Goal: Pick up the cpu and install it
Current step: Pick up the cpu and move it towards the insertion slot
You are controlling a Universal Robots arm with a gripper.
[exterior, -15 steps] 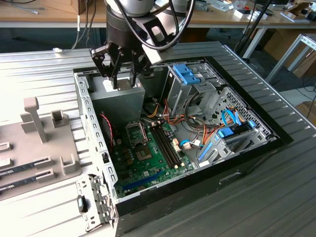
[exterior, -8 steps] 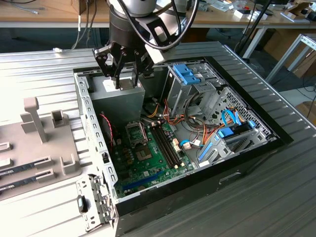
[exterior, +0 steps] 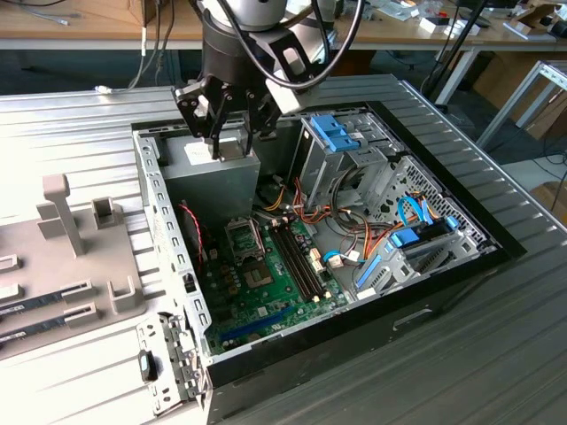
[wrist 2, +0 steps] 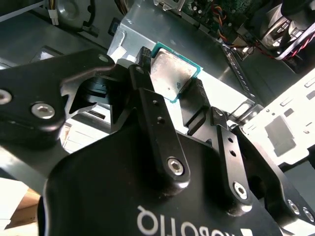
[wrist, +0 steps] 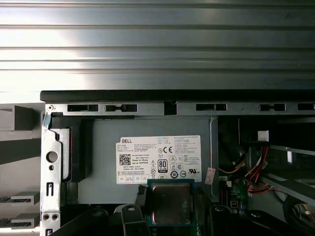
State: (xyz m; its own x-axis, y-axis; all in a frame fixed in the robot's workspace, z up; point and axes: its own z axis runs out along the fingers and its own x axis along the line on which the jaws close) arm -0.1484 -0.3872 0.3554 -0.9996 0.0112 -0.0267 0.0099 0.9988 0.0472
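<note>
Clamped on the cpu (wrist 2: 173,73): jaws of the gripper (exterior: 230,146) pressed against two opposite edges of the chip, with the silver-grey metal top facing the cameras in both wrist views. Hanging over the grey power-supply box (wrist: 98,147) at the far corner of the open computer case (exterior: 159,230), close above its labelled face. Cannot tell from these views whether lifted clear or resting there. Judged as grasp made, so the picking-up half looks done or very nearly so. Not yet installed: well apart from the green motherboard (exterior: 275,292), and from what looks like the dark socket frame (exterior: 246,239), sitting lower in the case beside the long memory slots (exterior: 297,261). Nothing silver visible in that frame from the exterior view. Left of the task, by this reading: the whole installing part
</note>
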